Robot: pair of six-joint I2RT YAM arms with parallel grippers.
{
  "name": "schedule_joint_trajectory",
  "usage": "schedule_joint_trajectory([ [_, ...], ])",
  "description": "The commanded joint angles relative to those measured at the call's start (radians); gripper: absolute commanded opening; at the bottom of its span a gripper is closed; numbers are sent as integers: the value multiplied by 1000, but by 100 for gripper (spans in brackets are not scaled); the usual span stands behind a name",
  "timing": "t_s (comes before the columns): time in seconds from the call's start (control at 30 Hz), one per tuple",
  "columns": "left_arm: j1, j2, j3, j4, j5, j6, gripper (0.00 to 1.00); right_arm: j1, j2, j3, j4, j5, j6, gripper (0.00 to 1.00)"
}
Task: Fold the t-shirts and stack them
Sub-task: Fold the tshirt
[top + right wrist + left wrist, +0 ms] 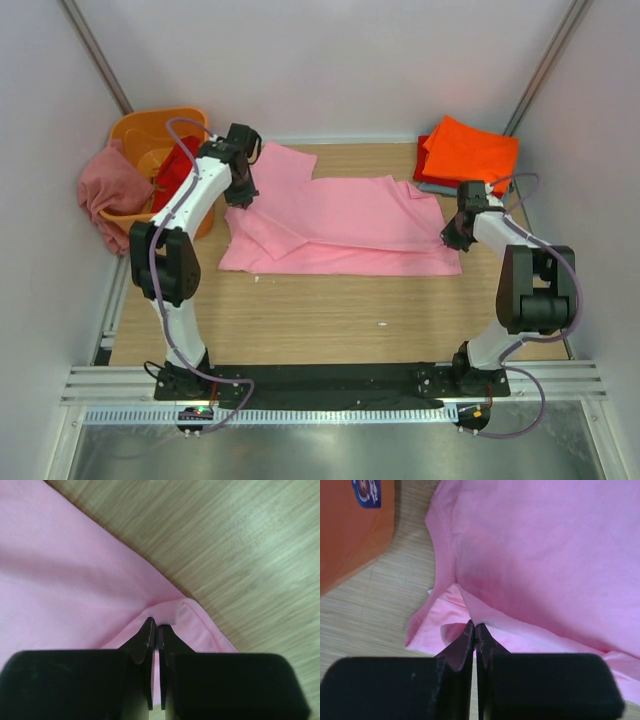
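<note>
A light pink t-shirt [345, 225] lies spread across the middle of the wooden table, partly folded over itself. My left gripper [240, 190] is at its left edge, shut on a fold of the pink cloth [530, 560] near the sleeve. At the shirt's right edge my right gripper [455, 235] is shut on a pinched corner of the pink t-shirt [75, 570]. A folded orange t-shirt [470, 150] rests on a red one [422, 160] and a grey-blue one [440, 188] at the back right. A dusty rose t-shirt [110, 190] hangs over the tub's rim.
An orange plastic tub [150, 135] stands at the back left with red cloth [178, 165] inside; its wall [350, 535] shows close to my left gripper. White walls close in the table on three sides. Bare wood [340, 315] stretches in front of the shirt.
</note>
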Motion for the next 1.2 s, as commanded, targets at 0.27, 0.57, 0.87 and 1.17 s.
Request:
schedule_joint_trajectory([
  [0.27,28,-8,169,-52,-43,17,100,-60,77,243,-10,-100,-98,99],
  [0.57,0,-381,-317,75,58,-64,97,-62,-281,-7,-73,-103,-98,100],
  [0.87,0,-580,-753,332,81,-193,96,-77,-410,-256,16,-326,-80,100],
  [1.17,0,-563,-883,477,-46,-252,94,-120,-309,-288,90,-372,-89,100],
])
